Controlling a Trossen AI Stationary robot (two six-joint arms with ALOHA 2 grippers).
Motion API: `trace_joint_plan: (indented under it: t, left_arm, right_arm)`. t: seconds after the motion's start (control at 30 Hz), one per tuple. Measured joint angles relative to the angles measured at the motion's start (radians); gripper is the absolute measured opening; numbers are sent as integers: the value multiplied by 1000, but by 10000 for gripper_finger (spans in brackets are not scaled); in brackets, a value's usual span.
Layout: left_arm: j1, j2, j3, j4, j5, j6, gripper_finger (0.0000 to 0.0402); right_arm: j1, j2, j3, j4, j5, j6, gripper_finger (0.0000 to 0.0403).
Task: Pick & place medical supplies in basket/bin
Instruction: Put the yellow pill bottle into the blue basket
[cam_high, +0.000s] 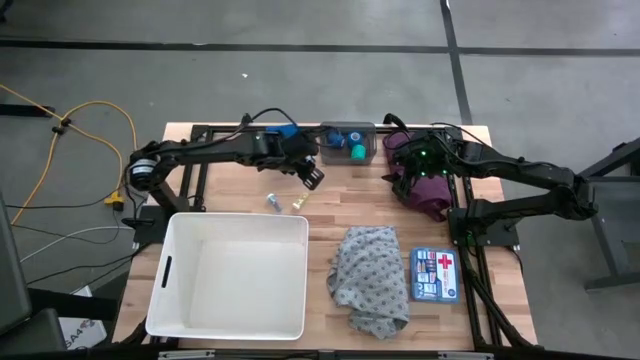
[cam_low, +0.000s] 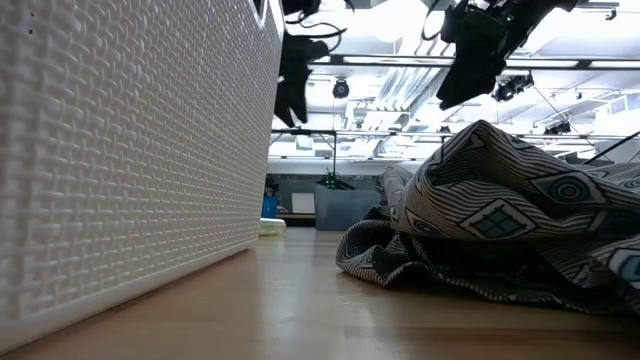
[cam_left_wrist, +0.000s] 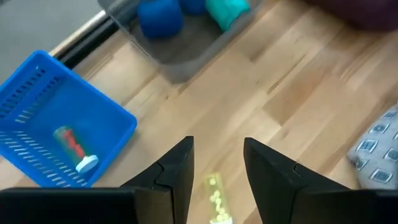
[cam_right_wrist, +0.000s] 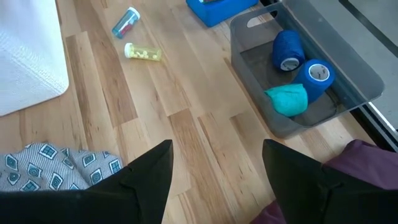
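Wooden table (cam_high: 330, 215), supplies scattered beside the white basket (cam_high: 232, 275)
Left gripper (cam_left_wrist: 216, 163), fingers apart and empty, hovers over the yellow vial (cam_left_wrist: 215, 193): light, rigid, likely to roll; pinch mid-body

A first-aid kit (cam_high: 434, 274), a small blue bin (cam_left_wrist: 59, 118) and a small grey bin (cam_right_wrist: 323, 56) are seen on the wooden table (cam_high: 330, 205).

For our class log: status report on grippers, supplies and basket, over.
Left gripper open above the yellow vial. Right gripper open, beside the maroon cloth. White basket holds nothing. No obstruction seen.
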Motion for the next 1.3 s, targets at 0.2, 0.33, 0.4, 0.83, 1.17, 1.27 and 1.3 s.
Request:
trace_joint_plan:
  t: [0.2, 0.33, 0.4, 0.83, 1.17, 1.27, 1.3]
  left_arm:
    - [0, 76, 128, -84, 16, -2, 134]
    - [0, 115, 172, -130, 52, -51, 134]
    - [-2, 131, 182, -152, 80, -84, 134]
    - [-3, 243, 182, -247, 215, -200, 134]
    - [-3, 256, 181, -280, 221, -202, 134]
    - [-3, 277, 181, -301, 224, -215, 134]
    - [-2, 289, 179, -313, 227, -221, 134]
  right_arm:
    - [0, 0, 0, 6, 0, 0, 236]
    - [0, 0, 0, 7, 0, 0, 236]
    - [0, 0, 0, 8, 0, 0, 236]
    - [0, 0, 0, 15, 0, 0, 236]
    - [0, 0, 0, 23, 0, 0, 236]
    - [0, 0, 0, 23, 0, 0, 236]
    - [0, 0, 0, 23, 0, 0, 236]
